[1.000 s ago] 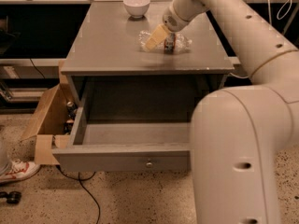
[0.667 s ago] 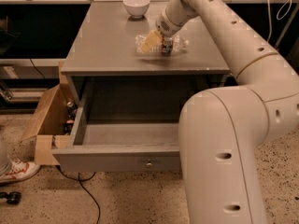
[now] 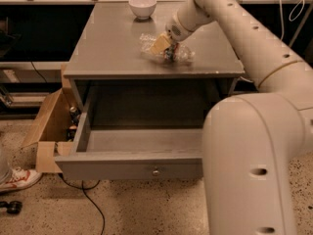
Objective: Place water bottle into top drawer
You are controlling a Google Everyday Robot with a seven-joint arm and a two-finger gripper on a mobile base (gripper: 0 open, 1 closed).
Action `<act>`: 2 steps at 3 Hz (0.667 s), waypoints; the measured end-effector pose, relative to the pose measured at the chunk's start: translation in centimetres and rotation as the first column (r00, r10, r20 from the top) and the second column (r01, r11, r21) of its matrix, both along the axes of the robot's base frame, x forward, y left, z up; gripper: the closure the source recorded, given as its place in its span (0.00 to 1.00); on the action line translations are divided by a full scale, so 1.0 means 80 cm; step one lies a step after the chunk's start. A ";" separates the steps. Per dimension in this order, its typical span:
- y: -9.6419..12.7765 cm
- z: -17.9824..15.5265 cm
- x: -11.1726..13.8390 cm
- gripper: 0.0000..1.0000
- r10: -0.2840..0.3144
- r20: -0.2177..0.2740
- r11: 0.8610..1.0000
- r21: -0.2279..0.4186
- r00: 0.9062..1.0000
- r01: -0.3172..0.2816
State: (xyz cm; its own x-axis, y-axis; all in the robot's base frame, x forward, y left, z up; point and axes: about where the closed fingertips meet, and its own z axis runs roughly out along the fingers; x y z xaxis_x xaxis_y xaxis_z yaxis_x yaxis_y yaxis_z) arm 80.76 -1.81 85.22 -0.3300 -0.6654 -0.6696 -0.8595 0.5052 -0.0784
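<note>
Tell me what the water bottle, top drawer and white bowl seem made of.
The water bottle, lying on the tabletop at the tool, looks like thin clear plastic: crinkled, glinting. The top drawer seems painted wood: matte grey flat boards, small shiny knob, probably metal. The white bowl is smooth and glossy, ceramic or plastic; cannot tell.

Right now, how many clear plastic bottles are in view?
1: the small clear crinkled plastic water bottle lies on the grey tabletop near its front edge, at the gripper. The robot arm may hide others.
</note>
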 end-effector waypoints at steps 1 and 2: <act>-0.024 0.047 -0.041 0.97 -0.011 0.086 0.995 0.101 0.996 0.003; -0.027 0.056 -0.117 1.00 -0.002 0.107 0.984 0.178 0.994 -0.017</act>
State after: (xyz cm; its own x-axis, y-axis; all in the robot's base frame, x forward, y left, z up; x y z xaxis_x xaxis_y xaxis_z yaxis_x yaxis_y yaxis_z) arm 71.38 -3.97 89.68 -0.2458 -0.5345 -0.8086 -0.8547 0.5130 -0.0793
